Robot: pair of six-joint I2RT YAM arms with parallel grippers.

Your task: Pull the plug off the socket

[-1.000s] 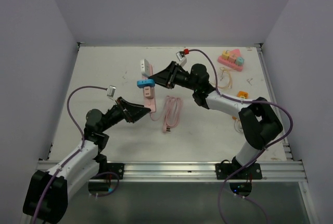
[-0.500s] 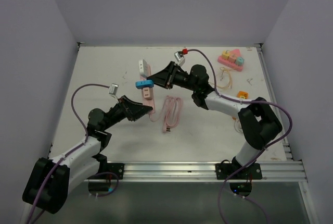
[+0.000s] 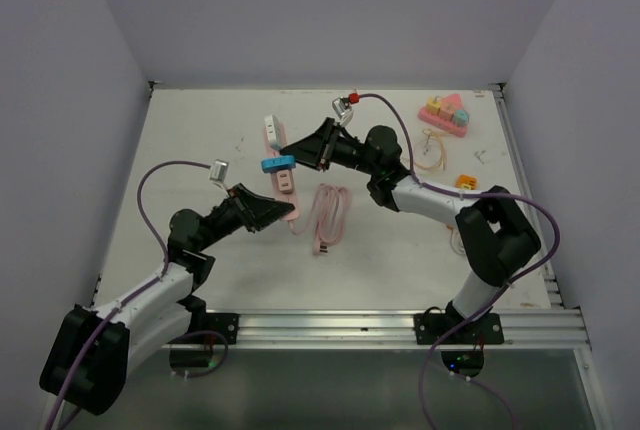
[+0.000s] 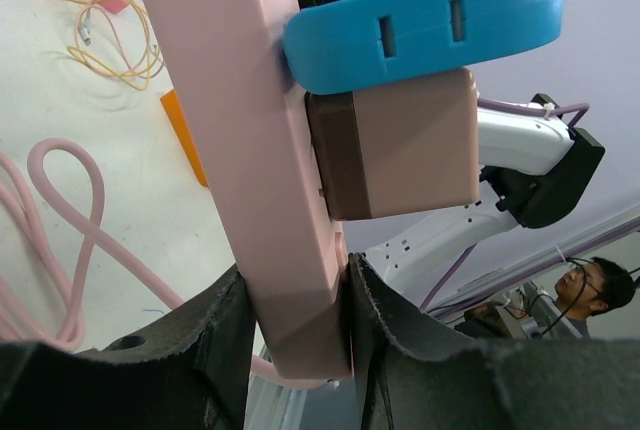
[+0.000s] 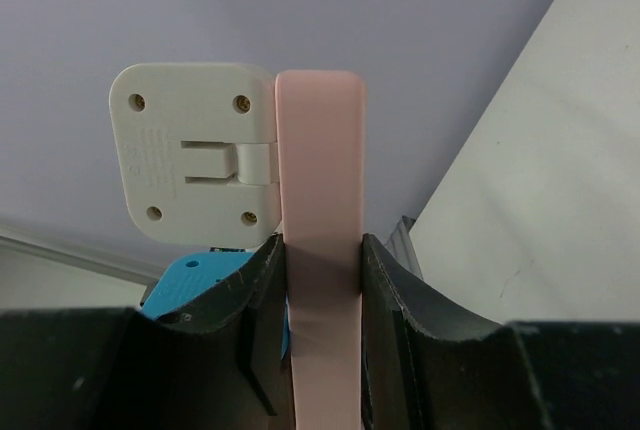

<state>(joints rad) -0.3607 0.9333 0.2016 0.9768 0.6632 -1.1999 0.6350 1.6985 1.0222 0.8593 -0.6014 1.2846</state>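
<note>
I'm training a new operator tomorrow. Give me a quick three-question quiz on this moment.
1. True or false: the left hand and right hand both grip the strip.
2. Which sits at the strip's far end: A white plug, B blue plug, C brown plug?
3. Fill in: the loose pink cable lies on the ____.
Key: 1 true; 2 A; 3 table.

Nothing legible from where I stand; white plug (image 5: 190,150) has faint raised marks on its back, left of centre, too fine to read; blue plug (image 4: 420,20), brown plug (image 4: 395,140) & pink socket strip (image 4: 250,150): no readable txt, nos. or logos.
</note>
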